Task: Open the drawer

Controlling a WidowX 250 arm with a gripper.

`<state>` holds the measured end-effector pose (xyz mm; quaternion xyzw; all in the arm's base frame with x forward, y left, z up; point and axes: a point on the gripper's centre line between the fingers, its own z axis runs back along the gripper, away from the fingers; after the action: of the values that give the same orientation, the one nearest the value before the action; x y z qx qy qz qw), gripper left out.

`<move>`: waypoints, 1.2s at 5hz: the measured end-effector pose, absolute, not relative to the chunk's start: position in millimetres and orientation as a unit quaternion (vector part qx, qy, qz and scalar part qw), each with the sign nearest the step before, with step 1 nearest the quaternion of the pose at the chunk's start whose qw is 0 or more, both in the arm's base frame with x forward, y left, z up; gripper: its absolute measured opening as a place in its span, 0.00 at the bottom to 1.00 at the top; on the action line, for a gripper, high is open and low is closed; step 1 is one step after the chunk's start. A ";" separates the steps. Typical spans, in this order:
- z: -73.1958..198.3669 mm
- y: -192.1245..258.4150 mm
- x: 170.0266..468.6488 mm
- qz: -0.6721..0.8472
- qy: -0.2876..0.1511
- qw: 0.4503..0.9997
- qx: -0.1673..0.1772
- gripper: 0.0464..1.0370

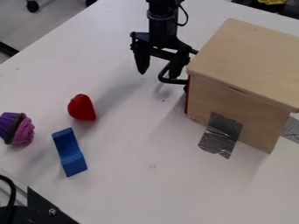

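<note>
The drawer [187, 97] is facing the gripper [158, 73], which is hanging wide, one finger apparently sitting inside the handle [169, 81] for pulling.

White tabletop [134, 192], smooth, its left edge running diagonally. Grey floor [43, 22], beyond that edge, far left. Black caster wheel [33, 6], on the floor; dark bar [8, 49], nearer. Black object [286, 9] with yellow piece [271, 1], far right. Light soft; shadows faint, blurred on the tabletop.
</note>
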<state>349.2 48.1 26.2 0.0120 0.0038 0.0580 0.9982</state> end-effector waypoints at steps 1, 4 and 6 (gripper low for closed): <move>14.1 46.0 351.1 0.059 0.019 0.998 0.013 0.91; 18.4 56.4 384.7 0.060 0.038 0.997 0.012 0.13; 13.8 63.5 415.3 0.055 0.085 0.995 0.011 0.10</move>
<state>415.3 63.5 13.8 0.0112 0.0854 0.0549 0.9948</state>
